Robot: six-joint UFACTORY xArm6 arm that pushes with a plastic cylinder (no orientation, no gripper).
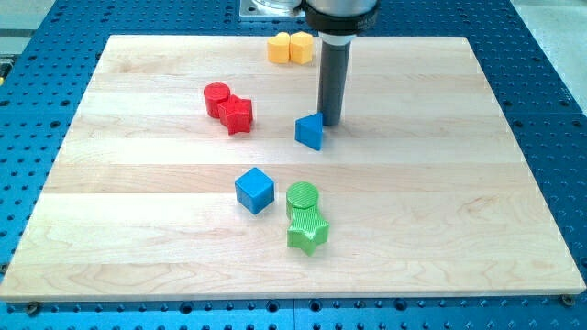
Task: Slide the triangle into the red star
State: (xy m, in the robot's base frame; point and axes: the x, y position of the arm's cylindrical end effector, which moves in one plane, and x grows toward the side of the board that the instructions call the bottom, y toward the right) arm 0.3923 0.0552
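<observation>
Green star point(307, 232) sits nearest; my tip point(329, 122), holding nothing, touches the blue triangle point(310, 132), well right of the red star point(237, 115).

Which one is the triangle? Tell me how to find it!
Look at the pale wooden board and find the dark rod coming down near its top middle. My tip sits just right of a small blue triangle block. The other blue block, a blue cube, lies lower left and has square sides, not a pointed top.

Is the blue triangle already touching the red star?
No. The blue triangle lies apart from the red star, with bare wood between them, and my tip stands just beside the triangle on the view's right.
</observation>
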